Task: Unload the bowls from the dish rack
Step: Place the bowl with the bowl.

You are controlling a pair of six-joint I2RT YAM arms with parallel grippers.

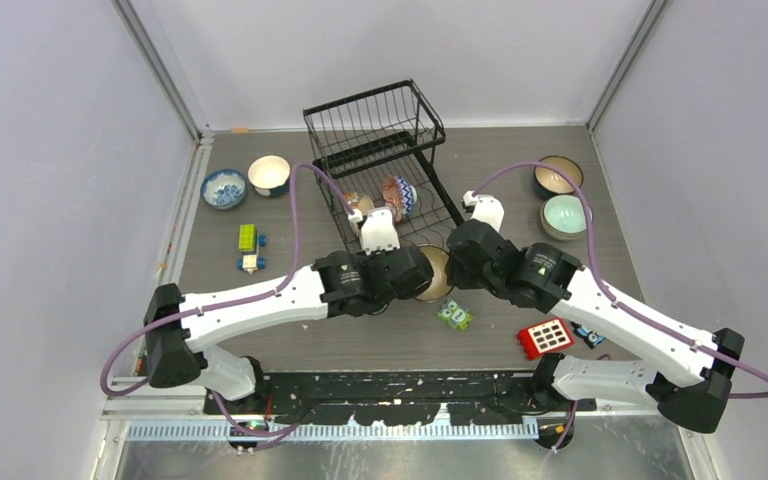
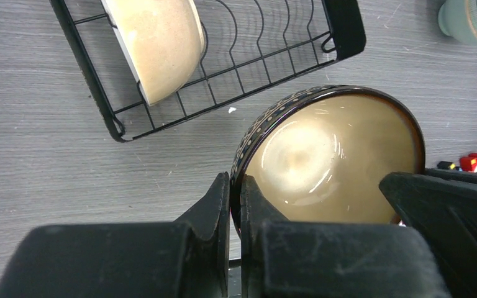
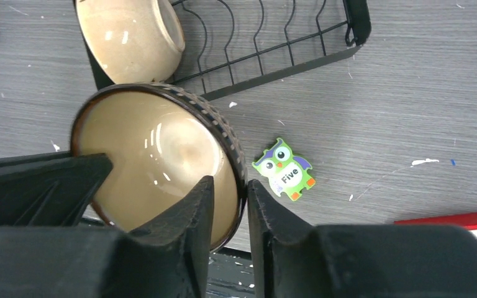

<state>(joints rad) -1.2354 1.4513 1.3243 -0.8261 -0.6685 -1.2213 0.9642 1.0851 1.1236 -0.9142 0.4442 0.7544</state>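
One brown dotted ceramic bowl [image 2: 323,155], clenched by left gripper [image 2: 236,187], may tip if right gripper [image 3: 230,187], unclear to us, releases.

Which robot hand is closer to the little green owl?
The right gripper. It straddles the rim of the brown bowl, just beside the owl; the left gripper pinches the bowl's opposite rim, farther away.

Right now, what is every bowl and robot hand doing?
Brown bowl: held by its rim.
Left gripper: shut on brown bowl.
Right gripper: astride brown bowl's rim, grip unclear.
Cream bowl: on edge in dish rack.
Reddish bowl: on edge in dish rack.
Mint bowl: upright on table.
Blue-patterned bowl: upright on table.
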